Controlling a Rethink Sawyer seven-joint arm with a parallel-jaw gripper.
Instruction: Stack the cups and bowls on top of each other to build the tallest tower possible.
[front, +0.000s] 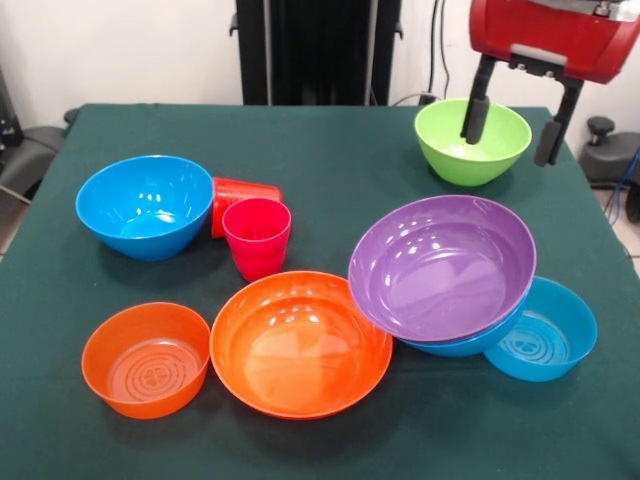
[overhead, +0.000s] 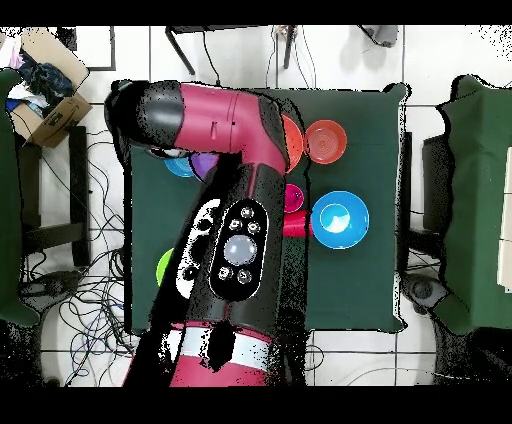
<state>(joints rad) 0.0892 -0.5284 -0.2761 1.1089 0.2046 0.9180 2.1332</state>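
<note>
My gripper (front: 508, 147) is open at the far right, both fingers high above the table. The purple bowl (front: 440, 268) rests tilted in a large blue bowl (front: 462, 346), with the light blue bowl (front: 548, 335) touching it on the right. The large orange bowl (front: 300, 343) and small ringed orange bowl (front: 147, 358) sit at the front. Another large blue bowl (front: 145, 205) stands at the left. Beside it the red-orange cup (front: 240, 192) lies on its side behind the upright pink cup (front: 257, 237). No tower stands.
In the overhead view my arm (overhead: 235, 200) covers most of the green table (overhead: 370, 280). The blue bowl (overhead: 340, 219), small orange bowl (overhead: 326, 141) and a sliver of the green bowl (overhead: 164, 266) show beside it. A cardboard box (overhead: 45, 110) sits off the table.
</note>
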